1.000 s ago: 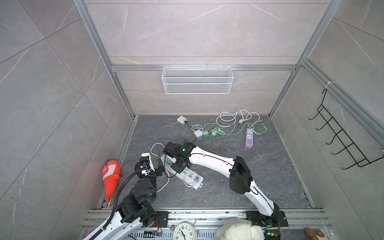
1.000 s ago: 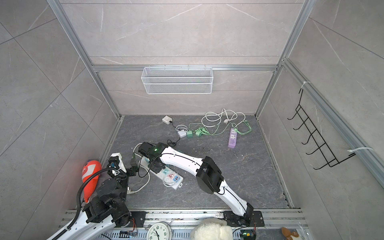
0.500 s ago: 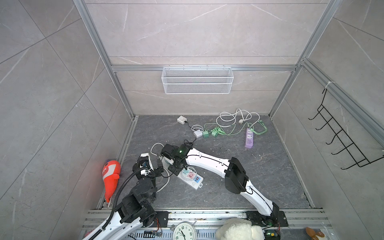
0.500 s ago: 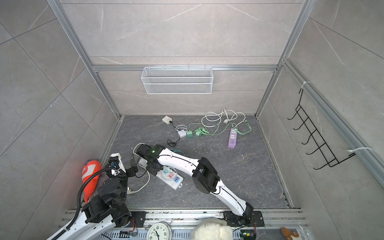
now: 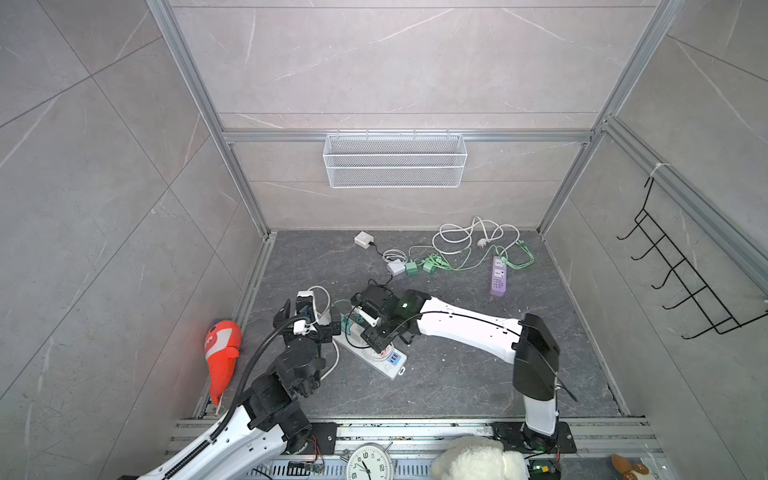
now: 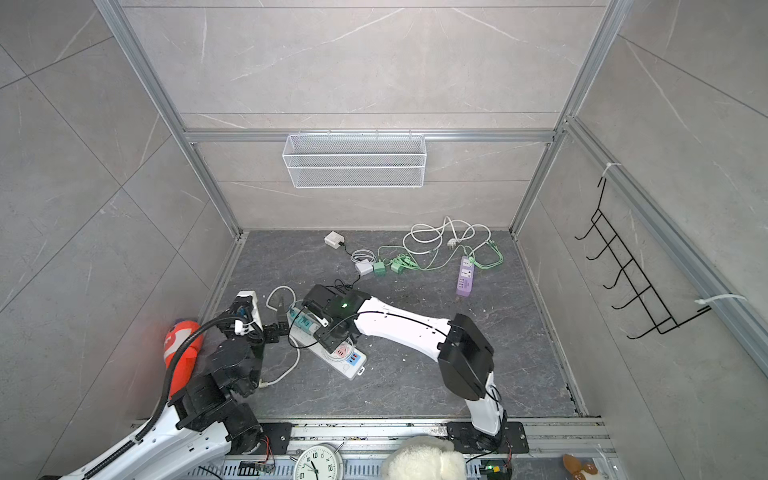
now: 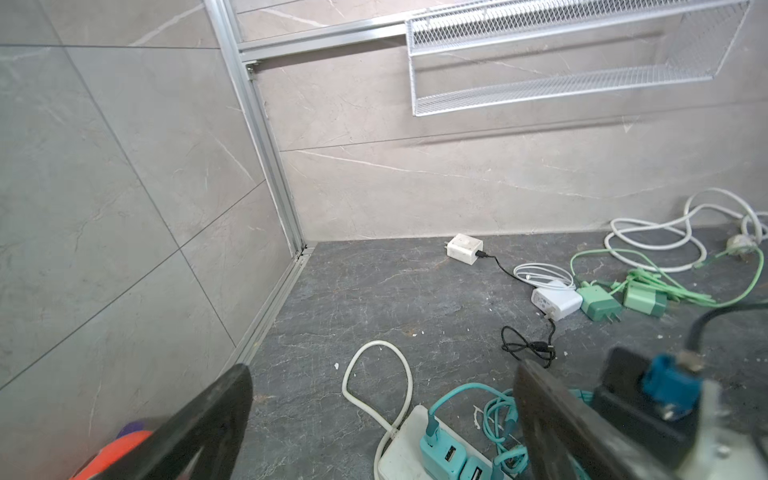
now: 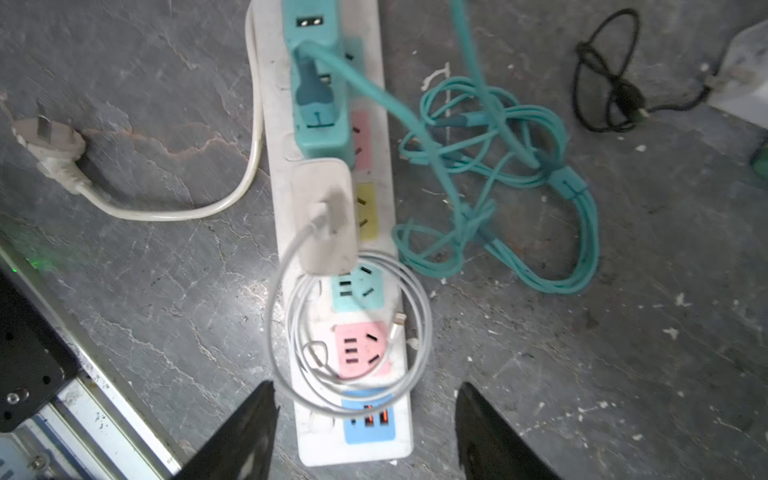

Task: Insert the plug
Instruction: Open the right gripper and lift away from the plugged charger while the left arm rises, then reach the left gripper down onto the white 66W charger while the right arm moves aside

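A white power strip (image 8: 386, 451) with coloured sockets lies on the dark floor, seen also in both top views (image 5: 392, 370) (image 6: 353, 370). A white charger plug (image 8: 324, 216) stands seated in the strip beside the yellow socket, and its thin white cable (image 8: 419, 332) coils over the pink socket. Teal chargers (image 8: 320, 95) sit in the sockets beyond it. My right gripper (image 8: 365, 388) hovers open over the strip's blue USB end, holding nothing. My left gripper (image 7: 382, 368) is wide open and empty by the strip's cord end (image 7: 399, 453).
The strip's own wall plug (image 8: 50, 141) lies loose on the floor. A tangled teal cable (image 8: 498, 187) lies beside the strip. An orange toy (image 5: 222, 357) lies at the left wall. Green chargers (image 5: 419, 266), a purple strip (image 5: 498, 276) and white cables lie at the back. A wire basket (image 5: 395, 160) hangs on the back wall.
My right gripper has spread its fingers and shifted a little right over the strip. My left gripper has opened wider. The white plug stays in the strip.
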Robot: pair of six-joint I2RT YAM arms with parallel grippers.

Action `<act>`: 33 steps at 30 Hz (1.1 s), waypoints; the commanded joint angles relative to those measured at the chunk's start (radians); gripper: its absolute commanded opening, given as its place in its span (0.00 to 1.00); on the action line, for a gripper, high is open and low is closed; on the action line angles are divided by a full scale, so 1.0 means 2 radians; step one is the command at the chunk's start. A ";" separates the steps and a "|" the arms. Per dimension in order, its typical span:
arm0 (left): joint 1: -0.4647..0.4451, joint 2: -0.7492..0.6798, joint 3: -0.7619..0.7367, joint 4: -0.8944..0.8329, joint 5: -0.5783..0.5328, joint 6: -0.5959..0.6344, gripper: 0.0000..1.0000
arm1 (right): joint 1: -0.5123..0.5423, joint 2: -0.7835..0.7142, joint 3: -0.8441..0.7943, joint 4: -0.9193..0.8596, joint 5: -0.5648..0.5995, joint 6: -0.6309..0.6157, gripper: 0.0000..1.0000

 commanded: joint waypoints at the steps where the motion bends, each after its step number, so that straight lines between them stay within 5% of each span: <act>1: 0.008 0.071 0.039 0.050 0.056 0.035 1.00 | -0.031 -0.060 -0.051 0.061 -0.007 0.027 0.69; 18: 0.195 0.555 0.343 0.012 0.521 0.108 1.00 | -0.295 -0.287 -0.289 0.092 -0.043 0.135 0.69; 28: 0.218 0.727 0.500 -0.087 0.620 0.172 0.93 | -0.343 -0.386 -0.373 0.064 -0.051 0.144 0.69; 33: 0.220 0.782 0.559 -0.123 0.628 0.186 0.89 | -0.345 -0.412 -0.389 0.049 -0.048 0.142 0.69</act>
